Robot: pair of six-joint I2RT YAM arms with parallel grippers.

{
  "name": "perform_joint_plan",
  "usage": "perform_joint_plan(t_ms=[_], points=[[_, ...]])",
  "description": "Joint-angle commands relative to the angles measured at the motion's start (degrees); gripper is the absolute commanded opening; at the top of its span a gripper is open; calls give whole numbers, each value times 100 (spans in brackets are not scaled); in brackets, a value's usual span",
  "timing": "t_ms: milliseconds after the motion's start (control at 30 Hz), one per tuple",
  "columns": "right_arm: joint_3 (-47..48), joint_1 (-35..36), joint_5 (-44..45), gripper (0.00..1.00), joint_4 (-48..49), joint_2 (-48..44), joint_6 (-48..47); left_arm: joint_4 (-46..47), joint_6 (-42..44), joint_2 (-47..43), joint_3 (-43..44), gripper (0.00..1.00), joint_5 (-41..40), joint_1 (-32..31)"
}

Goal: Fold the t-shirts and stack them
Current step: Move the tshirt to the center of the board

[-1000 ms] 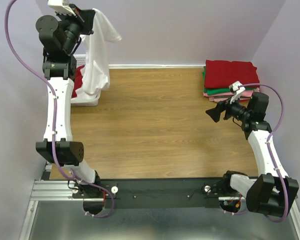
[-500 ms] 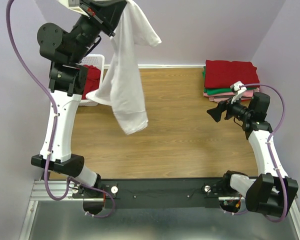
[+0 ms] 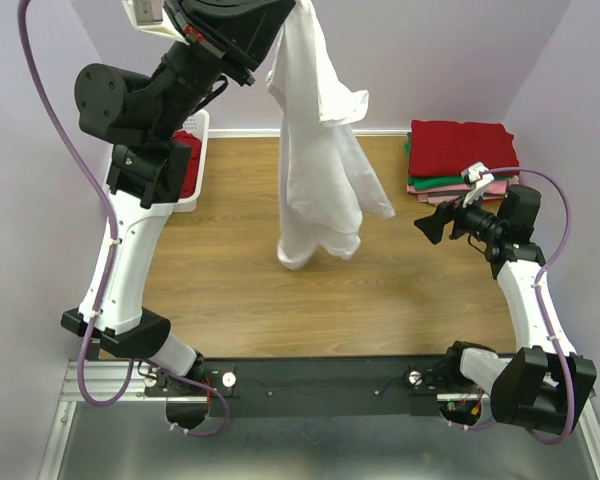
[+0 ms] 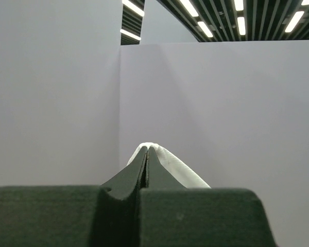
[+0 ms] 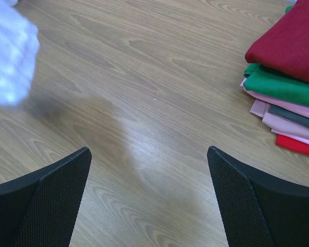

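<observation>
Wood-grain tabletop (image 3: 280,300), lilac walls all round, and I've got the left gripper (image 4: 147,154) clamped tight on the white t-shirt (image 3: 315,170). It's soft cloth hanging in long limp folds, well left of the folded stack (image 3: 460,155). My left wrist view shows only a thin white fold between dark jaws. The right gripper (image 5: 148,154) sits just beside that stack, its mesh-textured fingers (image 5: 51,195) spread wide and holding nothing. Its camera picks out red, green and pink layers.

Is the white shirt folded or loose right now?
Loose: the white t-shirt hangs full-length, unfolded, pinched at one end in the left tool.
</observation>
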Motion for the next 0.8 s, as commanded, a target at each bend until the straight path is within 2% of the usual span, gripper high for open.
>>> perform_joint_plan(t_ms=[0,67,167,233,267,367,400,433,500,567,667,700,767], points=[[1,-71,-87,100,-101,-54,-83,132,-66,-51,-441,0,120,-122],[9,-80,-70,100,-110,-63,-92,132,4,-182,-818,0,121,-218],[9,-89,-78,100,-101,-54,-100,175,162,-577,-1846,0,50,-245],[9,-89,-78,100,-101,-37,-100,237,250,-946,-2873,0,-20,-237],[9,-89,-78,100,-110,-45,-100,289,285,-1087,-3660,0,-72,-245],[9,-89,-96,100,-101,-36,-109,273,399,-1588,-4842,0,-222,-228],[1,-89,-96,100,-101,-28,-118,264,426,-1824,-5603,0,-257,-237],[-8,-89,-96,100,-101,-28,-127,290,417,-1940,-5976,0,-292,-237],[-17,-89,-148,100,-101,-2,-153,281,348,-2133,-6975,9,-310,-237],[-34,-89,-236,100,-110,34,-188,281,199,-2484,-7846,36,-249,-245],[-78,-89,-403,100,-110,69,-250,124,48,-2766,-8553,56,-283,-237],[-96,-89,-456,100,-118,86,-276,1,57,-3002,-8842,66,-371,-237],[-140,-89,-579,100,-127,104,-372,-489,136,-3284,-8976,73,-827,-228]])
